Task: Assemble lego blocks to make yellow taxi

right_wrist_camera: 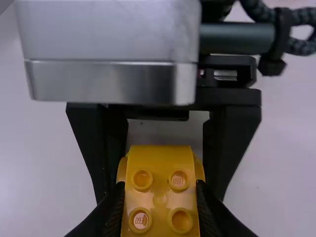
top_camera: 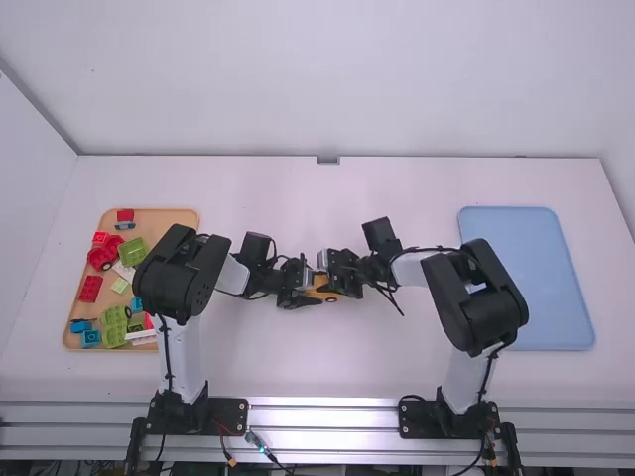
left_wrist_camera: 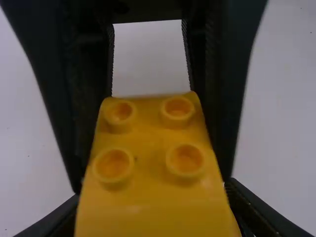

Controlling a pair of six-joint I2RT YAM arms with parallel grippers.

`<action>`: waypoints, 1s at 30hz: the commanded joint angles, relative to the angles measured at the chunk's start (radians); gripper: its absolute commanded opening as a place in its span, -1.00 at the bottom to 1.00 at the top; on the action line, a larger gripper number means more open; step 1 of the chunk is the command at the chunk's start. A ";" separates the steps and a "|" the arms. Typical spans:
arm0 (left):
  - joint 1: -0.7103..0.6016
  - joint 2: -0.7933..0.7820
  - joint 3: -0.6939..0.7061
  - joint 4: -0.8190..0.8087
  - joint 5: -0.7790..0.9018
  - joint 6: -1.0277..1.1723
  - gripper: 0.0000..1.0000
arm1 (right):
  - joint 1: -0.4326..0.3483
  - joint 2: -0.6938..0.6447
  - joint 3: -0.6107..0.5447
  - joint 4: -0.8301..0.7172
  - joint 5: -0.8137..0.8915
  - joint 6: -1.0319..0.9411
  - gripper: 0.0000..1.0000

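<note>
Block (right_wrist_camera: 160, 165), yellow, four round studs showing, sits over mid-table between the two arms. Left gripper (top_camera: 310, 296) has its jaws closed to the block's width, one finger against each flank. Right gripper (top_camera: 335, 282) meets it from the opposite end, jaws likewise parted only by the block, pinching its sides. Wooden tray (top_camera: 171, 217) at the table's left: red car piece (top_camera: 102, 255), green bricks (top_camera: 115, 327), blue bricks (top_camera: 90, 338). Blue tray (top_camera: 526, 278) lies flat at the right, beyond the right arm.
</note>
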 commanded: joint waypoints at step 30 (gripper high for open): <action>-0.003 0.004 -0.002 0.022 -0.023 -0.026 0.13 | 0.021 0.018 -0.099 0.112 0.034 0.044 -1.00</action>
